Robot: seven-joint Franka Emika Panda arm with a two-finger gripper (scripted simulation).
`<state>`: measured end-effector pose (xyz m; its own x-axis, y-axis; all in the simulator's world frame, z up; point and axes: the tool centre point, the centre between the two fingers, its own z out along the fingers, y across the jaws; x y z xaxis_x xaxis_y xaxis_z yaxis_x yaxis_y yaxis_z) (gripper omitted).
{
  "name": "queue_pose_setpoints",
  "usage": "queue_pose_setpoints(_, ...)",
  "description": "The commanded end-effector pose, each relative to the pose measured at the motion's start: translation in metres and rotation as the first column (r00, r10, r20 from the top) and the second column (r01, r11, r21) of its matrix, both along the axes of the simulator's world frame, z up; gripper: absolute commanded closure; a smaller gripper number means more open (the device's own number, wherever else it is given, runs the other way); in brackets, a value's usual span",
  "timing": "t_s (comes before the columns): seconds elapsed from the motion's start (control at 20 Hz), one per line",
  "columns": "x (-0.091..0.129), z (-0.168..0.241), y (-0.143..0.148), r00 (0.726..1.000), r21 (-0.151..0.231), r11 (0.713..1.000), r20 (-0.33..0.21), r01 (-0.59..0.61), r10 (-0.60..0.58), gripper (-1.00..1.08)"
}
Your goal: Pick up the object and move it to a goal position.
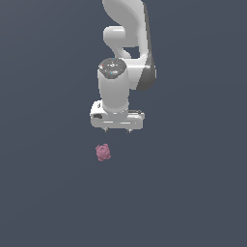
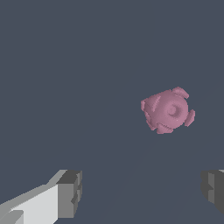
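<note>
Exterior view: I see my white Panda arm (image 1: 126, 53) coming down from the top centre of the frame, ending in the gripper (image 1: 117, 130) just above the middle. I can read no brand, label or writing anywhere on the arm, the hand body or the floor; the dark glossy cap on the wrist joint carries only small white symbols and tiny coloured marks.

The claw is released. In this view only two short dark finger stubs show beneath the white hand body, set apart from each other with nothing between them. On the wrist view the spread is plainer: one grey finger pad (image 2: 70, 192) on its white finger sits at the lower left of the frame and the other pad (image 2: 213, 189) is at the lower right edge, with a wide stretch of bare floor between them. The claw holds nothing and touches nothing.

The object (image 1: 102, 152), a small dusty-pink knobbly lump, lies on the plain slate-grey floor (image 1: 193, 193) below the gripper in the exterior view, slightly toward that view's left and clear of the fingers. On the wrist view the same object (image 2: 168, 110) appears in the right half of the frame, above the level of the pads and nearer the right-hand pad, with its round centre and small protruding bumps visible. It is narrower than the gap between the fingers.
</note>
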<state>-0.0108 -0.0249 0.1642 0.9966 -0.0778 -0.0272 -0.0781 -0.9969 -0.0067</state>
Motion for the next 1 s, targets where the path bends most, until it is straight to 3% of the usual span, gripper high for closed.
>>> queue_pose_setpoints(0.0,0.000,0.000,0.000,1.000,0.000,1.000,0.000,0.000,0.000,-0.92)
queue_pose_setpoints(0.45,0.003,0.017,-0.010,0.999,0.000,0.999,0.039,0.038,-0.038,-0.92)
queue_pose_setpoints(0.95,0.006,0.014,-0.013,0.999,-0.002,1.000,0.038,0.019,-0.019,-0.92)
